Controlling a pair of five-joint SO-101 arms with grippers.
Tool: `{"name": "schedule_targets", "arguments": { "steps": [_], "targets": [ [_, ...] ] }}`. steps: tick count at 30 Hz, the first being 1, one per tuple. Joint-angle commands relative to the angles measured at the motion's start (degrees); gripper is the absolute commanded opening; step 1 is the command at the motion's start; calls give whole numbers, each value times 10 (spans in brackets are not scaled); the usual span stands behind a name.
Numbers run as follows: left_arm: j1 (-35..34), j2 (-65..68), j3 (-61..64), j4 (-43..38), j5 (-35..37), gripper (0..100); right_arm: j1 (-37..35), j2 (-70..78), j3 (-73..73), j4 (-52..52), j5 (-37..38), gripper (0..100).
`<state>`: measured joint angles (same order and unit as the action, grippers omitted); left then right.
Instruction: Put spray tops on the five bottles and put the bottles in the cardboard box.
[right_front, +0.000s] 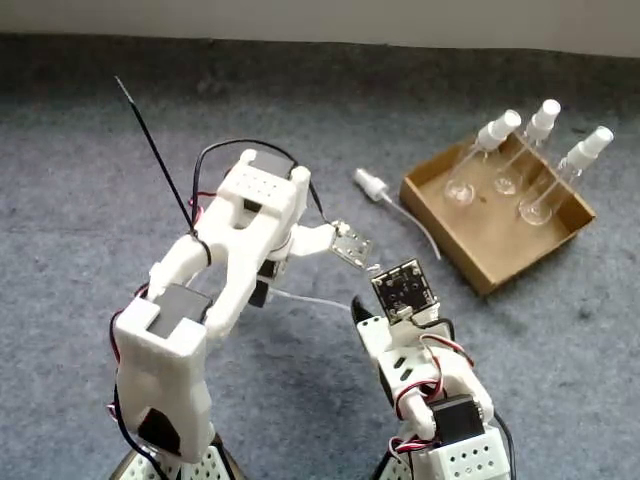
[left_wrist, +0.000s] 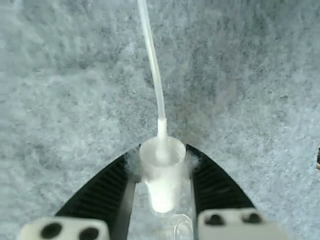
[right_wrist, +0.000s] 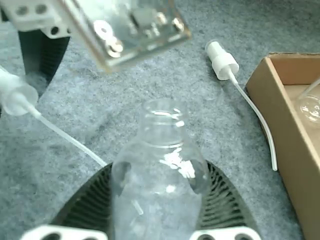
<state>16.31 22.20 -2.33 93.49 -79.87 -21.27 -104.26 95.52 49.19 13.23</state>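
My left gripper (left_wrist: 161, 152) is shut on a white spray top (left_wrist: 161, 172), whose thin tube (left_wrist: 152, 65) points away over the carpet. In the high view that gripper (right_front: 266, 290) is near the centre, the tube (right_front: 310, 299) reaching toward the right arm. My right gripper (right_wrist: 160, 170) is shut on a clear bottle (right_wrist: 159, 185) with an open neck (right_wrist: 162, 114); from above it (right_front: 363, 318) sits just right of the tube's end. A loose spray top (right_front: 369, 185) lies near the cardboard box (right_front: 470, 245). Three capped bottles (right_front: 525, 150) stand in the box.
Grey carpet covers the table. A thin black wire (right_front: 152, 145) sticks up at the back left. The left arm's camera board (right_wrist: 130, 27) hangs close above the bottle neck. The box wall (right_wrist: 272, 110) is to one side of the right gripper.
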Motion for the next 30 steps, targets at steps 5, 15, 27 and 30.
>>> {"name": "schedule_targets", "arguments": {
  "steps": [5, 15, 27, 30],
  "targets": [
    [-14, 93, -126, -7, -163, 65, 4, -10, 18, -15, 2, 34],
    [-78, 156, -254, -4, -158, 117, 4, -10, 18, -15, 2, 34],
    [-57, 150, -271, 49, -127, 119, 4, -10, 18, -15, 2, 34],
    [-56, 131, -293, 49, -41, 117, 4, -10, 18, -15, 2, 34]
  ]
}}
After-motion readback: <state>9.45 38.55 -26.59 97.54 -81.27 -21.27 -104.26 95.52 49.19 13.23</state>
